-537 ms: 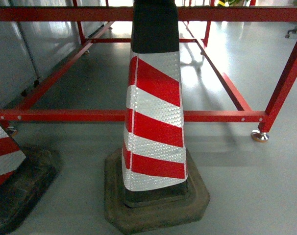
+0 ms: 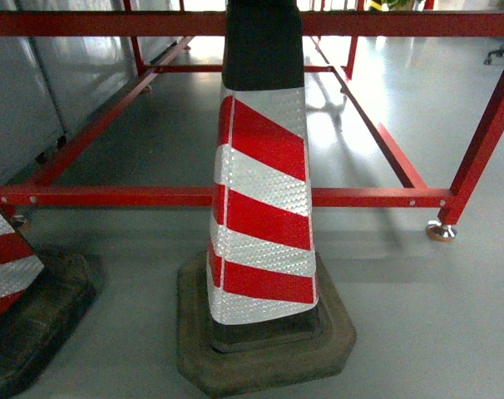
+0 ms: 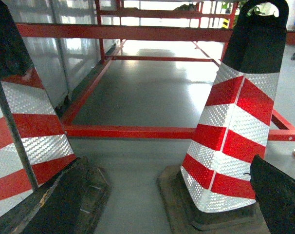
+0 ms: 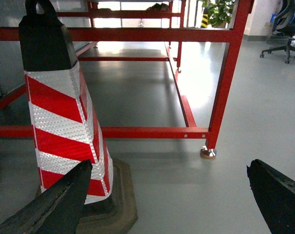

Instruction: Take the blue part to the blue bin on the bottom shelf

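The blue part, the blue bin and the bottom shelf are all out of view. Neither gripper shows in the head view. In the left wrist view my left gripper is open, its dark fingers spread wide over bare grey floor between two traffic cones. My right gripper is open too. One finger is beside a cone, the other sits at the lower right, and nothing is between them.
A red-and-white striped traffic cone on a black rubber base stands straight ahead. A second cone is at the lower left. Behind them runs a low red steel frame with a levelling foot. Grey panels line the left. An office chair stands far right.
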